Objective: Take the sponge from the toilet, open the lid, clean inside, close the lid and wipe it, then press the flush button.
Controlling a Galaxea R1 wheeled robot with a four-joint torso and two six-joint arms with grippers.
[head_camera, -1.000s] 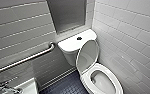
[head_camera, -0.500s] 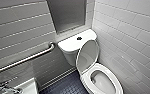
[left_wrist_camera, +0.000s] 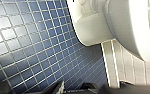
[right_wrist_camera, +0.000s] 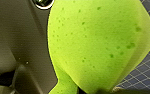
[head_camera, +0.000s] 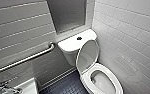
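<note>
Right wrist view has the sponge (right_wrist_camera: 98,42) up close. It is a bright green, pitted soft block held in the right claw (right_wrist_camera: 77,89). The claw is closed on the sponge's narrow end, so the foam pinches into a waist there and bulges out wide beyond the claw. Past the claw, behind the sponge, lies the dark blue mosaic floor (right_wrist_camera: 146,75). The sponge hangs clear of the floor.

Left wrist view shows the left claw (left_wrist_camera: 76,88) as dark shapes at the edge of the picture, and I cannot tell whether it is open or closed. Ahead of this claw is the same blue floor. Beyond that is the rounded white underside of the bowl (left_wrist_camera: 96,27), with white wall tiles (left_wrist_camera: 131,72) meeting the floor beside it.

Head view shows the toilet (head_camera: 101,67) in the corner. The lid (head_camera: 87,56) is raised and stands up in front of the tank (head_camera: 71,46), so the oval bowl is uncovered. A small dark flush button (head_camera: 79,38) sits on top of the tank. A metal grab bar (head_camera: 28,58) runs along the grey tiled wall (head_camera: 18,27) to one side of the toilet. A white tiled wall (head_camera: 131,37) stands close on the toilet's other side. A corner of a white sink (head_camera: 28,87) shows near the bar's lower end.
</note>
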